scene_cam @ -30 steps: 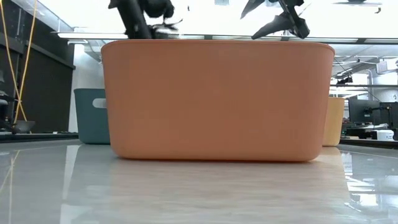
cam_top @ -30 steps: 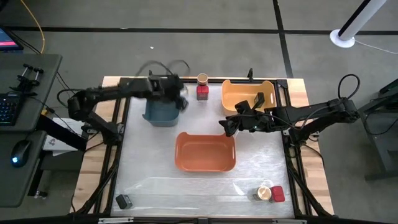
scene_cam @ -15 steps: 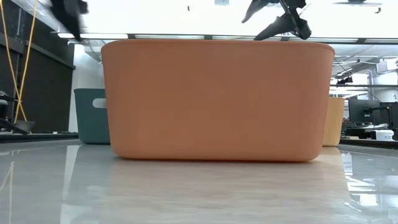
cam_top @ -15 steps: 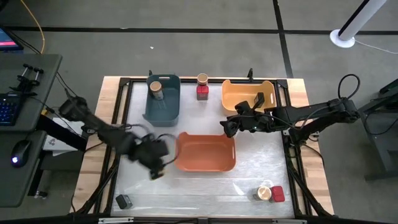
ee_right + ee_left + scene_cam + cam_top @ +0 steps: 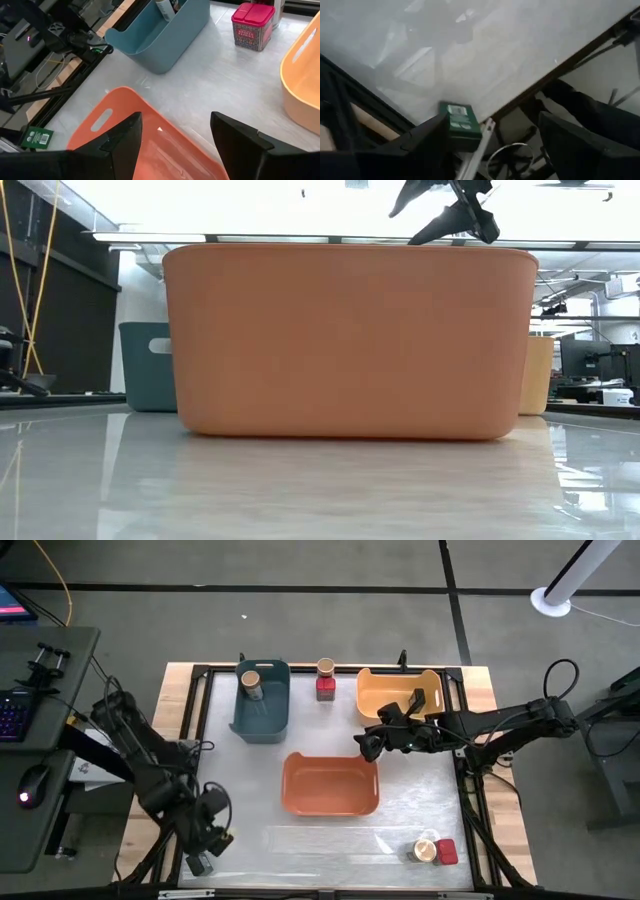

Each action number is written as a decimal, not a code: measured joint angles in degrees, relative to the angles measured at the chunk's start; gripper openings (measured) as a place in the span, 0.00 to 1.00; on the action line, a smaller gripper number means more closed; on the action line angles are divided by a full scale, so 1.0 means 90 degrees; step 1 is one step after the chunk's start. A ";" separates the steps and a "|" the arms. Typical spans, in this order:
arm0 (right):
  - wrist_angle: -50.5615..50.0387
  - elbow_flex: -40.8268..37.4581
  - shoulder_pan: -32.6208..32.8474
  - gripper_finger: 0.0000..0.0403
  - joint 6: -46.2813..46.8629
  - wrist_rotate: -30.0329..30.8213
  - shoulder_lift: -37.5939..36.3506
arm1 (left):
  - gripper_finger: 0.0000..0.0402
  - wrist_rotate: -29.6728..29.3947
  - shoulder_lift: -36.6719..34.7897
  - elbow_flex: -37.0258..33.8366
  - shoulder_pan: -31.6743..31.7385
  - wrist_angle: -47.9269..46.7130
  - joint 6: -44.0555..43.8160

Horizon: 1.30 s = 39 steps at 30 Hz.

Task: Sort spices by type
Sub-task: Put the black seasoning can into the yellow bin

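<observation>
There are three round jars with tan lids. One jar stands inside the blue bin at the far side of the desk. A second jar stands at the far edge, between the blue bin and the yellow bin. The third jar lies in the near right corner.

There are two red tins. One red tin touches the second jar, on its near side. The other red tin sits just beside the third jar.

There is one dark container. It lies in the near left corner, close to the black frame at the desk's edge. In the left wrist view it shows a green label.

There are three bins: blue, yellow and orange. The orange bin is in the middle and looks empty from above.

The left gripper hangs near the near left corner. Its arm bends from the left side of the desk toward that corner. Its fingers are spread apart. In the left wrist view the dark container shows just past the tips, and I cannot tell if a finger touches it.

The right gripper hangs in the air over the far edge of the orange bin. Its arm stretches in from the right side, almost flat. Its fingers are apart and hold nothing. The spices are all well apart from it.
</observation>
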 joint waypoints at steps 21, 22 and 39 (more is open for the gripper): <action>-0.0044 0.0000 0.0000 0.58 -0.0168 -0.0055 0.0000 | 0.00 0.1972 0.1703 0.0005 -0.1102 0.0971 -0.0396; -0.0044 0.0000 0.0000 0.58 -0.0165 -0.0057 0.0000 | 0.00 0.2064 0.1728 0.0004 -0.1106 0.0873 -0.0394; -0.0044 0.0000 -0.0002 0.58 -0.0284 -0.0074 0.0000 | 0.00 0.1583 0.1708 0.0015 -0.1000 0.0731 0.0900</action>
